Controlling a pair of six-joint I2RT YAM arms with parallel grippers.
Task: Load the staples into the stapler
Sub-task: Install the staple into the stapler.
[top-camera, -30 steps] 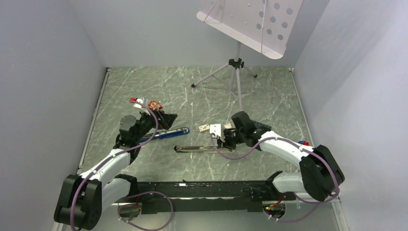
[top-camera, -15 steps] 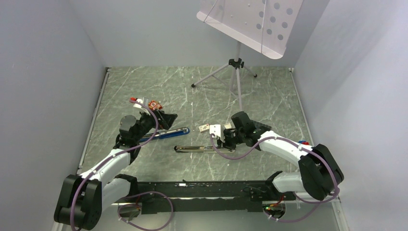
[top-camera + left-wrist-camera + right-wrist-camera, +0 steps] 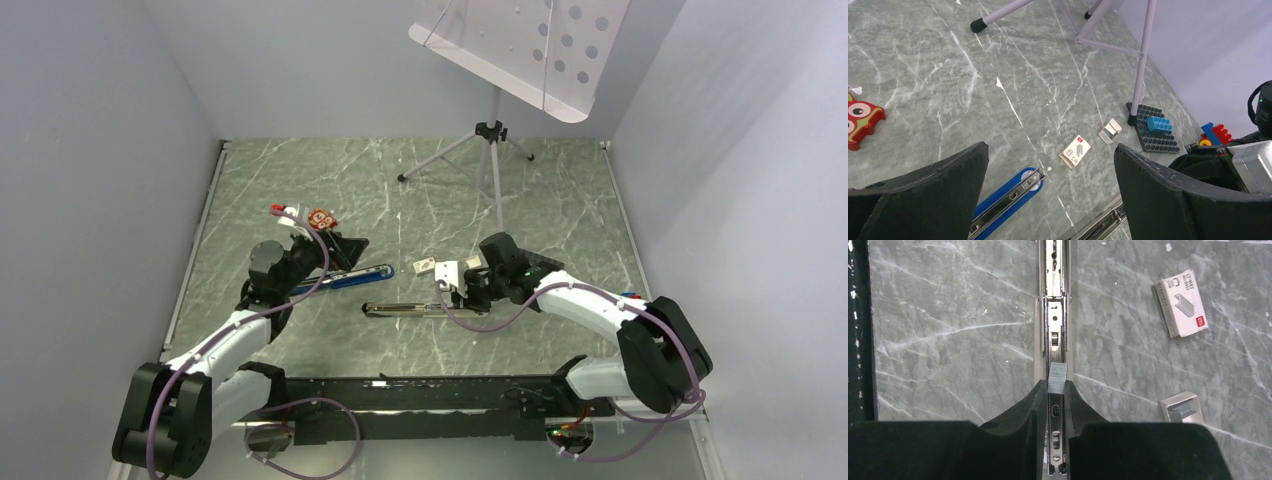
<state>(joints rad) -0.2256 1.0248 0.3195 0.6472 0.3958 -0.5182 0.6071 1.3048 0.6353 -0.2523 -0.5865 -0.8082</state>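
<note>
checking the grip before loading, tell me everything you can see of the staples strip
The staples are a small silver-grey metal block, finely ribbed. The right gripper pinches its near end between black fingertips, much of it sticking out past them. It lies in line over the silver channel of the open stapler; contact with it cannot be told.

Even, diffuse light from above fills all three views, casting only faint soft shadows on the pale marble table [image 3: 300, 180], and detail is crisp mid-frame while the dark fingers [image 3: 1013, 430] along each wrist view's bottom edge blur.
</note>
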